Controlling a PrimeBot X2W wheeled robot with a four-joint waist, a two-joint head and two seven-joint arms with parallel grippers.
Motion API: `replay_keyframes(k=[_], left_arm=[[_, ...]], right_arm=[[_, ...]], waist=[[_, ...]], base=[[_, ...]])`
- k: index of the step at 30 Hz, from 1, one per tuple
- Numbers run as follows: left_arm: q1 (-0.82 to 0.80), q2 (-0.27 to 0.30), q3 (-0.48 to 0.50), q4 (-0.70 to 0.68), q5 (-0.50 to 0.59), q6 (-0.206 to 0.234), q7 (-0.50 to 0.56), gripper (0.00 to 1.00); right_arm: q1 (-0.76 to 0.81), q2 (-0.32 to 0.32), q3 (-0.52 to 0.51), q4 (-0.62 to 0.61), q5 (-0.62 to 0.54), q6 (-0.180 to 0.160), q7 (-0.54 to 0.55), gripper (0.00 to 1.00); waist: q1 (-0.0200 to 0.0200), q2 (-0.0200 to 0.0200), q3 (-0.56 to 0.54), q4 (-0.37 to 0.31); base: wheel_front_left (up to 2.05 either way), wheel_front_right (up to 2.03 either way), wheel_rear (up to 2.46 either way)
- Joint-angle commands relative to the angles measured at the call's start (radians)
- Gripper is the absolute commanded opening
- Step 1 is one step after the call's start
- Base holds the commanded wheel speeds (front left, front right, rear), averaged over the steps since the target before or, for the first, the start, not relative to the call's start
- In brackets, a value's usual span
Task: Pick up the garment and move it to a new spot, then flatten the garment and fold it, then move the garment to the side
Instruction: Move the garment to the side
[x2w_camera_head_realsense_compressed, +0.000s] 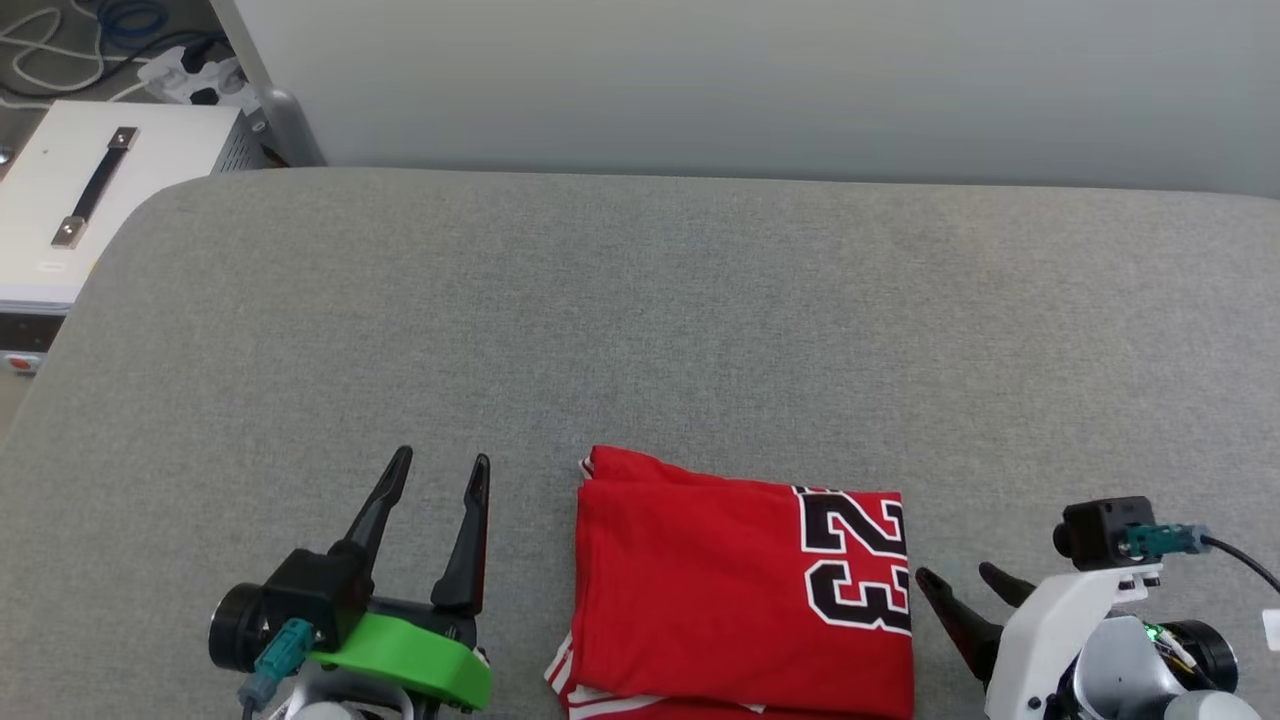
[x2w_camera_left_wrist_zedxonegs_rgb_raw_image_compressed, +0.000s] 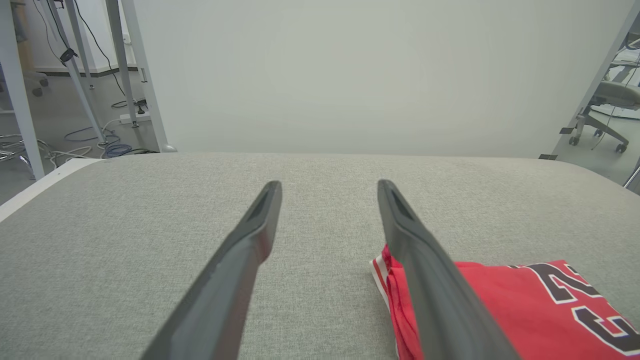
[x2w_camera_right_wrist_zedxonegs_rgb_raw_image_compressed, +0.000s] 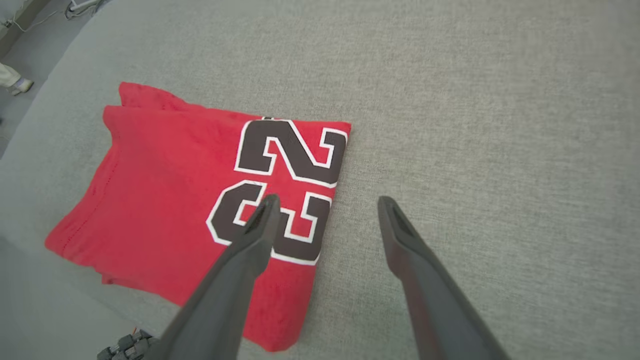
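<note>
Folded shirt (x2w_camera_head_realsense_compressed: 740, 580) lies bottom centre of head view, on grey pad (x2w_camera_head_realsense_compressed: 640, 300). L gripper (x2w_camera_head_realsense_compressed: 442, 457) at lower left, R gripper (x2w_camera_head_realsense_compressed: 952, 572) at lower right: both wide open, empty, just beside it. Fold looks done. Next, prob.: pinch all layers at an edge, shift it sideways.

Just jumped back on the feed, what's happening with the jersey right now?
The red number 23 jersey lies folded in a rectangle on the grey table. The left gripper is open beside its left edge, the right gripper open at its right edge; neither holds it. Folding looks done; moving it aside seems to remain.
</note>
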Motion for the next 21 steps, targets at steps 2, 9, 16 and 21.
replay_keyframes(k=[2,9,16,21], left_arm=[[-0.039,0.002,-0.008,0.003,0.002,-0.003,-0.006,1.0],[-0.077,-0.007,-0.029,0.011,-0.003,-0.003,-0.006,1.0],[-0.105,-0.012,-0.041,0.013,-0.009,-0.003,-0.006,1.0],[-0.118,-0.015,-0.043,0.014,-0.01,-0.003,-0.006,1.0]], right_arm=[[-0.028,0.009,-0.012,-0.024,0.002,-0.001,0.123,1.0],[-0.083,0.065,-0.039,-0.019,-0.046,-0.001,0.328,1.0],[-0.12,0.092,-0.048,0.061,-0.101,-0.001,0.369,1.0],[-0.125,0.101,-0.022,0.121,-0.116,-0.001,0.372,1.0]], waist=[[0.0,0.0,0.039,0.027],[0.0,0.0,0.088,0.076],[0.0,0.0,0.125,0.119],[0.0,0.0,0.141,0.135]], base=[[0.0,0.0,0.0],[0.0,0.0,0.0],[0.0,0.0,0.0],[0.0,0.0,0.0]])
